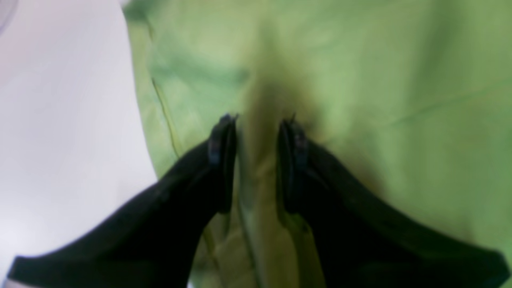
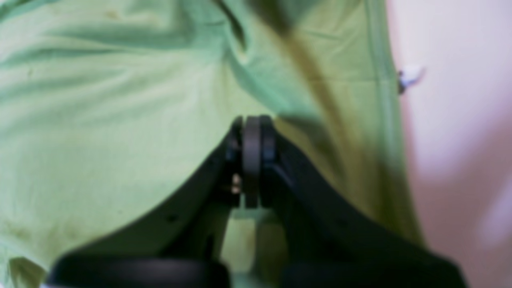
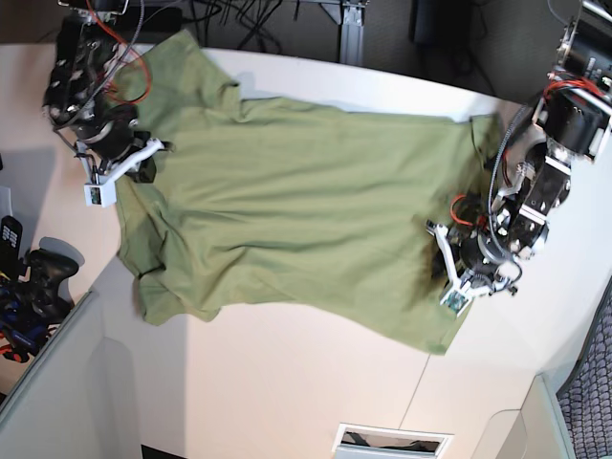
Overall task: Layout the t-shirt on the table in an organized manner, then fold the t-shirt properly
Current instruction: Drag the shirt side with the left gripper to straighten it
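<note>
Black left tool [image 1: 258,132] apart over soft, wrinkled t-shirt [image 1: 400,80].

A black game controller [image 3: 43,271] sits at the left edge of the base view, with a second dark handheld device [image 3: 10,232] just above it and blue and red parts [image 3: 11,325] below, too small to make out. Dark cables [image 3: 244,17] trail across the floor along the top. A white vented panel [image 3: 390,441] shows at the bottom, and grey carpet [image 3: 591,382] fills the lower right corner.
</note>
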`<state>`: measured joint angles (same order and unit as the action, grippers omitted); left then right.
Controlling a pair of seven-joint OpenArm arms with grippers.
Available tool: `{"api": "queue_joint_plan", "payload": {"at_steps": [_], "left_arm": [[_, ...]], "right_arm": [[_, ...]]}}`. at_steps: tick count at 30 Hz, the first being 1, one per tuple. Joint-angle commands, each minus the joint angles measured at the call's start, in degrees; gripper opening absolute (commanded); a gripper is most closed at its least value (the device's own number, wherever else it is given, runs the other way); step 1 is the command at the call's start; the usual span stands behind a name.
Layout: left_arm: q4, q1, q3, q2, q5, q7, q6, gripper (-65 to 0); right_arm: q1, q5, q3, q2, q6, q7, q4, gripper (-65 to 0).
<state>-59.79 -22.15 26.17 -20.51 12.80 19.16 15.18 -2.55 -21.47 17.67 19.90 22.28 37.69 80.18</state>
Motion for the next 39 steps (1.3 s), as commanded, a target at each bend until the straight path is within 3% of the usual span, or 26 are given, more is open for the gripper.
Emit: {"api": "queue_joint_plan", "payload": {"at_steps": [1,7,14,19,25,33,39], "left_arm": [[1.7,-2.3,-0.4,-0.2,0.0,-1.4,-0.2,-45.3],[11.2,-5.8,-0.4,-0.1,-0.5,-3.3,0.0,-45.3],[13.7,-7.2,-0.4,-2.1,-1.4,-3.0,-0.2,-45.3],[10.7,-7.1,-0.4,-2.7,0.0,2.1,-0.2,-45.3],[1.2,-4.5,-0.4,-4.6,2.9,5.5,0.9,-45.3],[-5.3,-0.2,-0.4,-6.9,3.1,5.9,0.9,-45.3],[-5.9,0.7,-0.4,-9.6,3.2,5.0,0.9,-45.2]], "right_arm": [[-0.7,-0.1,0.4,0.3,0.0,-1.0,0.9,-65.0],[-0.7,2.0,0.4,-0.2,0.0,-1.1,0.9,-65.0],[-0.9,1.7,0.4,-0.1,0.0,-2.4,0.9,-65.0],[-1.5,1.7,0.5,-0.1,0.0,-6.3,0.9,-65.0],[-4.4,1.5,0.5,-0.1,0.0,-6.4,0.2,-65.0],[-6.3,0.6,0.3,-1.0,0.1,-7.1,-8.0,-65.0],[-6.8,4.6,0.3,-0.9,0.0,-10.8,-11.9,-65.0]]}}
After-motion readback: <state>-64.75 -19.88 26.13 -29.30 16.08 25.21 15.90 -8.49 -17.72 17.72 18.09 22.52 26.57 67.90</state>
